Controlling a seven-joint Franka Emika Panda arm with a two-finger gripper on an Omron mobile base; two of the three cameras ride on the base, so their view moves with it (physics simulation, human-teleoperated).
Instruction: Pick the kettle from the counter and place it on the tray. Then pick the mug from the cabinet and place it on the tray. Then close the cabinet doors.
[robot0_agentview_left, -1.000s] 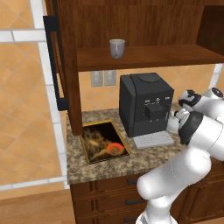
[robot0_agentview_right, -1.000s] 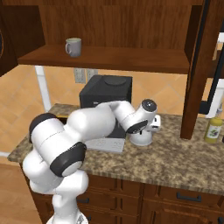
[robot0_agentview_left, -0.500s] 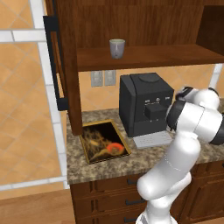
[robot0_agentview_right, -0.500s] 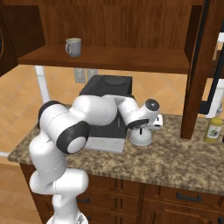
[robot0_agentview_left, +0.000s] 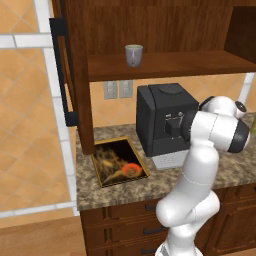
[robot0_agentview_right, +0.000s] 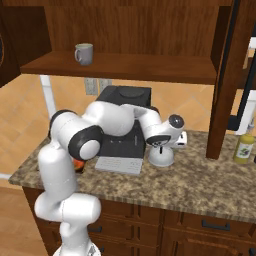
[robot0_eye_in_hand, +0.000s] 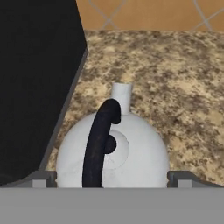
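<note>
Arm swung right | kettle (robot0_eye_in_hand: 114, 151) between spread fingers (robot0_eye_in_hand: 43, 177), ungripped

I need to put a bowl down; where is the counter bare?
Bare granite counter lies in front of the kettle, reaching the yellow bottle. Crowded: the tray beside the coffee machine, and the kettle under the gripper.

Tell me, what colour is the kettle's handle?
Black, arching over the silvery-white kettle; clearest in the hand view.

A kitchen: granite counter (robot0_agentview_left: 215, 175) over wooden drawers (robot0_agentview_left: 125, 220), wall cabinet (robot0_agentview_left: 165, 30), black coffee machine (robot0_agentview_left: 162, 125), tiled wall (robot0_agentview_left: 25, 125)
</note>
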